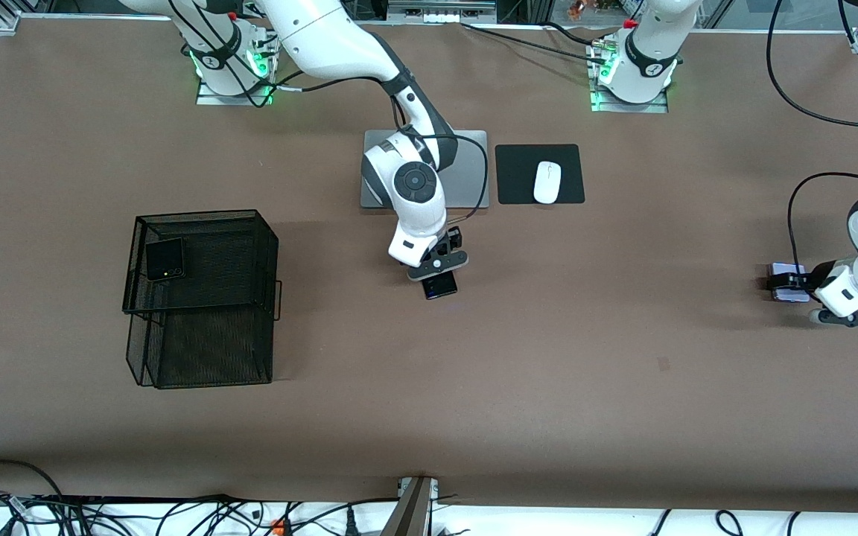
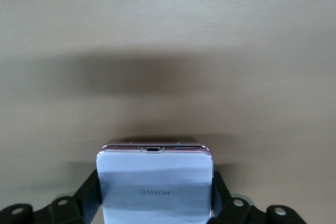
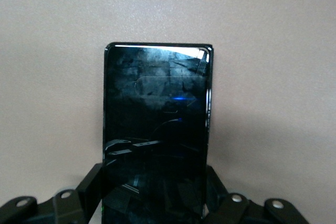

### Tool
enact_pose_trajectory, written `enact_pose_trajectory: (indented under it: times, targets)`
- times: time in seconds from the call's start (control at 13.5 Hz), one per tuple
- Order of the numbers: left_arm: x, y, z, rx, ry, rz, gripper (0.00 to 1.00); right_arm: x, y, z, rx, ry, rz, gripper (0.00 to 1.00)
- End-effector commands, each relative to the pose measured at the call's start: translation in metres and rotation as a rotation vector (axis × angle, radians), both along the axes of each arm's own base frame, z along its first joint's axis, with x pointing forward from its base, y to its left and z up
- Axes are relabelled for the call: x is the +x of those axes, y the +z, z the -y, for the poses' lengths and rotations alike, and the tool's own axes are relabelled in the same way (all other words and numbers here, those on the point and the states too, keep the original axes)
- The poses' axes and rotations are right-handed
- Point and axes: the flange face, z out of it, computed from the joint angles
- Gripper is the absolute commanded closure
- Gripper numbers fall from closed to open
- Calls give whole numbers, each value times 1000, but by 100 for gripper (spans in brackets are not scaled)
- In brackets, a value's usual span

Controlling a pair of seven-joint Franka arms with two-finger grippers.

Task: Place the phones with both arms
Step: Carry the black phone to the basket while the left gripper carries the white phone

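Brown tabletop: right end effector (image 1: 438, 278) clamps the long black phone (image 1: 441, 286), left end effector (image 1: 780, 283) clamps the lavender phone (image 1: 788, 281).

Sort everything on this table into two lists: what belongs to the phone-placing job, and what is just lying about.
Job:
- small black phone in the mesh basket
- long black phone, right gripper shut on it
- lavender phone, left gripper closed on it

Lying about:
- white mouse on black mouse pad
- silver laptop
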Motion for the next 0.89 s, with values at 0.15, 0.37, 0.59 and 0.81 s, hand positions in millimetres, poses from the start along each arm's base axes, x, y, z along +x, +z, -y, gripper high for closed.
enact_pose_trajectory:
  times: [0.15,0.37,0.59,0.81]
  targets:
    - [30,94,75,9,25,-80,60,20,104,1,-2,-119,-76,100]
    - [50,138,181,5,32,-116,59,47,191,47,-26,-215,-90,100]
    - [62,150,353,32,-61,-89,58,70,243,135,-96,-326,-160,100]
    - [47,114,475,26,-27,-82,52,83,259,257,-83,-361,-200,100]
